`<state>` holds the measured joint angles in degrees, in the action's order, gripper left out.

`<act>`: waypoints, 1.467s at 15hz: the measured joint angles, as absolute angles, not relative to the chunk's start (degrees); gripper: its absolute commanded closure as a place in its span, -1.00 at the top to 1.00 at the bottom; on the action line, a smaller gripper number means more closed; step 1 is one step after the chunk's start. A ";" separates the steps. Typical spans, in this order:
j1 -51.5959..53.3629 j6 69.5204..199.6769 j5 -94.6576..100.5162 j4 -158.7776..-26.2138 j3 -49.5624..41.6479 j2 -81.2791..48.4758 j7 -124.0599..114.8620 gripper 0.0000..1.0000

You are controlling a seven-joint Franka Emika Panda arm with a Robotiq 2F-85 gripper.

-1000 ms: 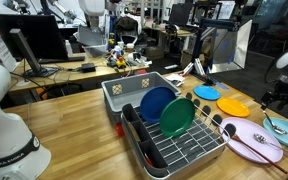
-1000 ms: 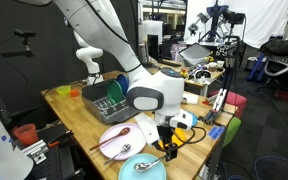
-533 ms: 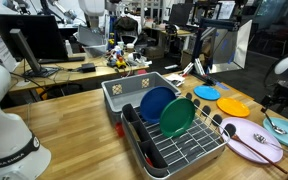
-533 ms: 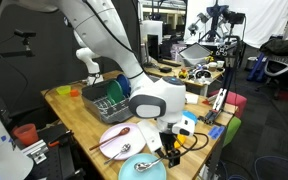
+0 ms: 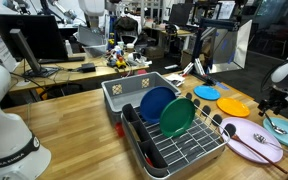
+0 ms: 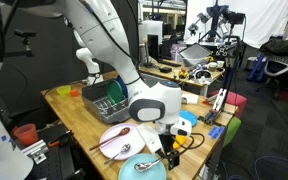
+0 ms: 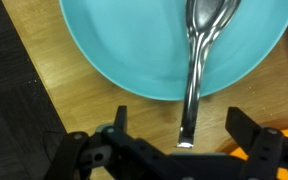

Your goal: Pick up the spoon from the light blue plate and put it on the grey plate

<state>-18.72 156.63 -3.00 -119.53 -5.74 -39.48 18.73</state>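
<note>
Since the spoon point(image 7: 194, 70) lies on the light blue plate point(image 7: 114, 40) with its bowl toward the plate's centre and its handle running out across the rim, the handle tip projects past the rim above the wooden table point(image 7: 39, 95). That overhang is likely the most accessible grasp site. The gripper point(image 7: 177, 120) hangs over this tip with its jaws spread wide, one finger on each side of the handle and neither touching it. The jaws close across the handle's narrow width, so you would clamp the thin shaft rather than push it along the plate. You are judged to be at the alignment step, with the grasp not yet made. The wrist view does not show how high the fingers stand above the handle, so confirm this before you close. Expect the slim handle to slip or pivot if only its extreme end is caught. The plate rim and the table may also obstruct a low approach. In an exterior view, the grey plate point(image 5: 249, 127) sits just beside the light blue plate. A dark utensil point(image 5: 252, 143) lies across it, so plan the release over a bare part of that plate.
</note>
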 measured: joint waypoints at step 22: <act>-17.88 159.29 -0.29 -119.31 -5.91 -41.00 16.71 -1.00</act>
<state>-17.88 159.29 -0.29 -119.31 -5.91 -41.00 16.71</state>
